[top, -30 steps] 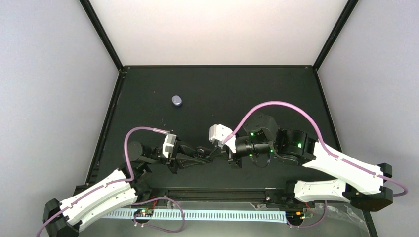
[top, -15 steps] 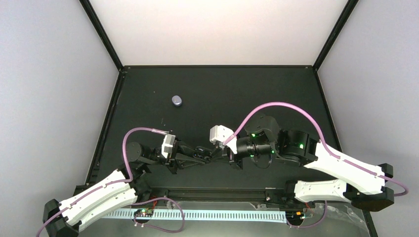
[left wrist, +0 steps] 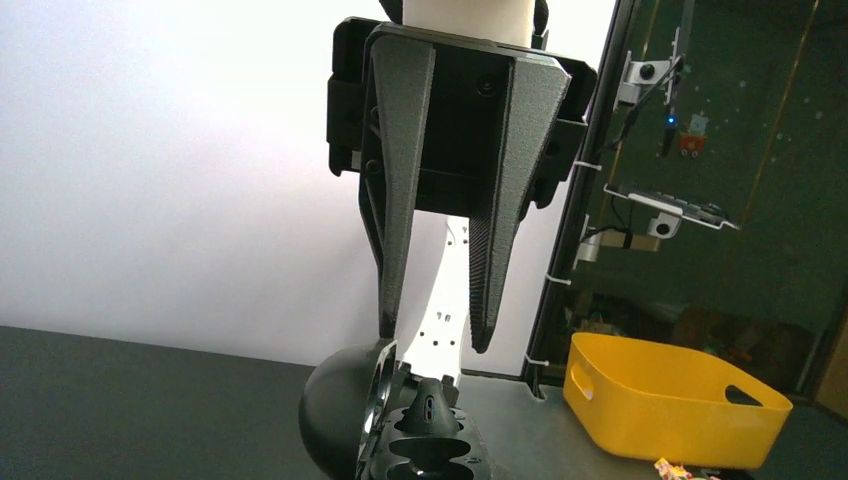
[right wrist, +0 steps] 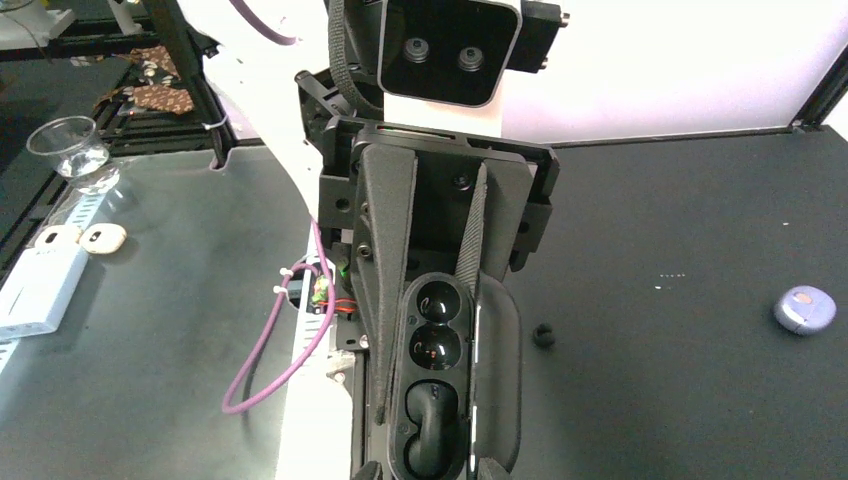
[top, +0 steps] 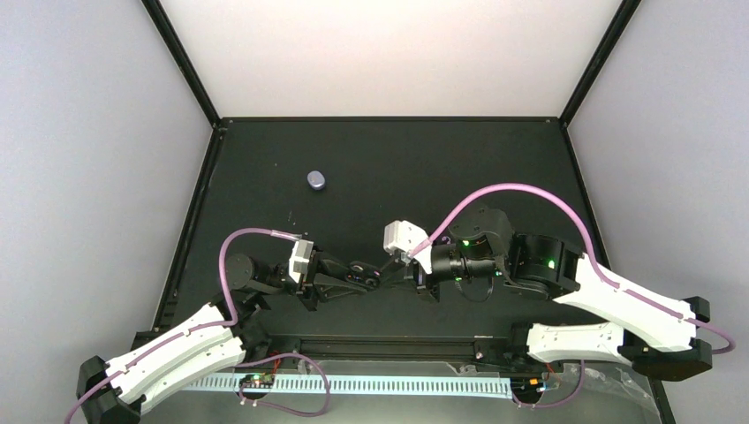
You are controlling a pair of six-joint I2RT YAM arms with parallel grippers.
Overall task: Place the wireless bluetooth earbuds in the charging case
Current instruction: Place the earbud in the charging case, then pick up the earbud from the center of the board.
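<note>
Top, room: we see open desk (top: pixel 495 159) running from the middle out to the far and right edges; both jaws meet mid-desk, close to the near edge.
Top, case: charging case (top: pixel 316 180) is the black piece held in the left jaws, mid-desk.
Left wrist, right jaws: parted, nothing between them, tips just above a black oval piece (left wrist: pixel 420 450).
Right wrist, left jaws: clamped on the black oval piece; its lid is open and round wells show.
Right wrist, earbud: one earbud (right wrist: pixel 543 335) sits in the lower well of that piece.
Right wrist, case look: black, lid open.
</note>
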